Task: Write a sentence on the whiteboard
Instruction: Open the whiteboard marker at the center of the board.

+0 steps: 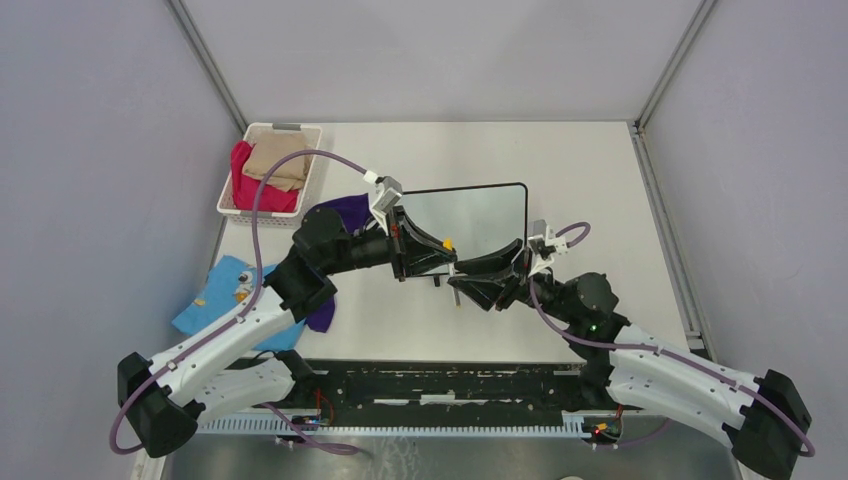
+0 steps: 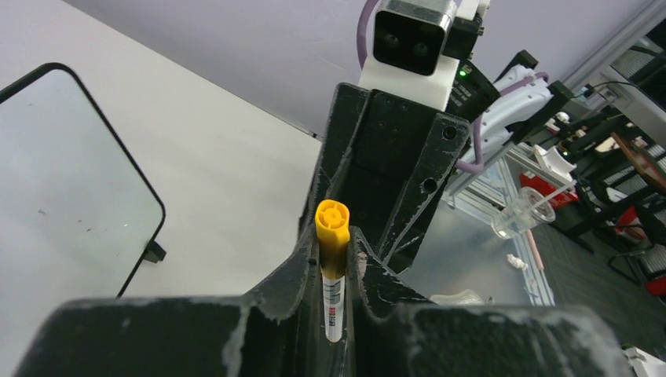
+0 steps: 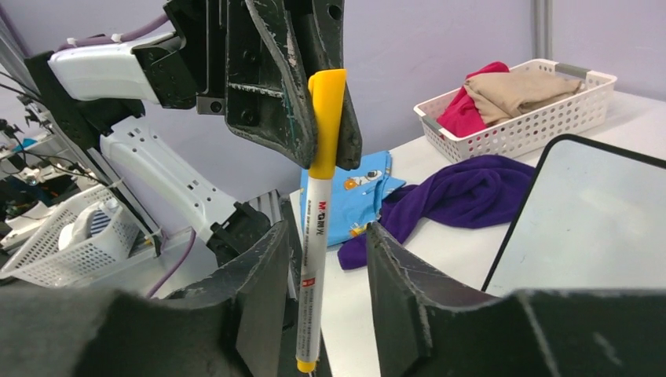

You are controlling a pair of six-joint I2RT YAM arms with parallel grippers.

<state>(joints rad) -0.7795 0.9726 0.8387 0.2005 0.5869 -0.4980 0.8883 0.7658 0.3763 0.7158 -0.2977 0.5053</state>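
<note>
Evidently nothing was written yet: the small, black-framed rectangular whiteboard [image 1: 480,212] lay blank just beyond both claws. The left gripper [image 2: 334,255] clenched a capped yellow-and-white marker pen [image 3: 316,204]; the right gripper [image 3: 326,243] gaped around it.

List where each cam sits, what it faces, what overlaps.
Top: above and behind the bases, looking down on the table; left arm, right arm show.
Right wrist: on right arm, looking past right pincer at left pincer, basket behind.
Left wrist: on left arm, looking past left pincer at right pincer.
Shared: all three see marker and whiteboard.
</note>
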